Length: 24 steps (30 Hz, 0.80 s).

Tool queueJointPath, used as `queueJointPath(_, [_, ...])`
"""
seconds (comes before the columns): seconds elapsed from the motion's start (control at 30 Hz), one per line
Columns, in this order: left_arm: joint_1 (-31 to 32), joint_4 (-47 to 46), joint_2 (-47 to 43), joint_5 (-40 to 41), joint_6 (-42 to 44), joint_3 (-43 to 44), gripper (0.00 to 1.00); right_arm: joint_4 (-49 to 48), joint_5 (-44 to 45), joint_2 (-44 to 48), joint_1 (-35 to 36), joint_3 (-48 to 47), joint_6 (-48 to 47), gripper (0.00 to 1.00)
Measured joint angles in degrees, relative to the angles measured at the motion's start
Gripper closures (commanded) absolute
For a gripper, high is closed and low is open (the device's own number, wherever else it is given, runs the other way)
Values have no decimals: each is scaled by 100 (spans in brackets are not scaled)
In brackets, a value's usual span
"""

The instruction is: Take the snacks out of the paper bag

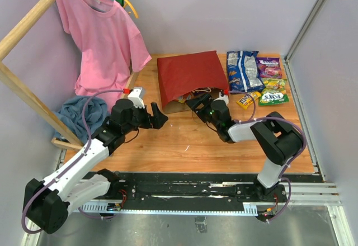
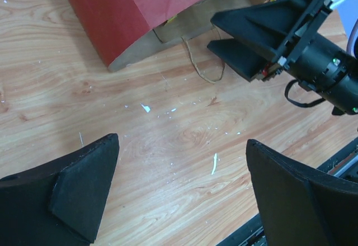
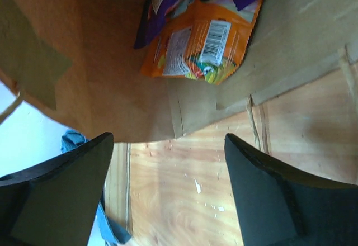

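Observation:
The paper bag (image 1: 187,74) lies on its side, red outside, its brown mouth (image 1: 184,103) turned toward the arms. Inside it, the right wrist view shows an orange packet (image 3: 198,47) and a purple one (image 3: 159,8) on the kraft lining. My right gripper (image 1: 194,102) is open at the mouth, just short of the orange packet, holding nothing. Snacks on the table right of the bag: a blue-white bag (image 1: 243,70), a purple pack (image 1: 269,66), a green pack (image 1: 274,96), a yellow pack (image 1: 246,99). My left gripper (image 1: 161,116) hangs open over bare wood, left of the mouth.
A twisted handle (image 2: 204,67) trails from the bag onto the wood. A pink shirt (image 1: 103,36) hangs on a wooden rack at the back left, above a blue cloth heap (image 1: 78,112). Grey walls close in both sides.

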<state>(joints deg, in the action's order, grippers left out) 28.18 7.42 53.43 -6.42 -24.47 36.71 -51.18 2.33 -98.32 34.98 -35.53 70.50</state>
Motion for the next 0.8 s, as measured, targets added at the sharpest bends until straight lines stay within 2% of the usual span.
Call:
queueJointPath(0.13, [0,31,-79,-52,-2,-105,0,24,199,-278,0,-310,0,33])
queueJointPath(0.23, [0,52,-199,-94,-4,-146,0,44,315,-533,0,-549,-9,37])
queueJointPath(0.43, [0,76,-426,-127,-15,-151,0,393,431,-903,0,-949,-15,40])
queueJointPath(0.8, [0,-94,-562,-409,-302,-407,0,645,634,-942,0,-966,-138,45])
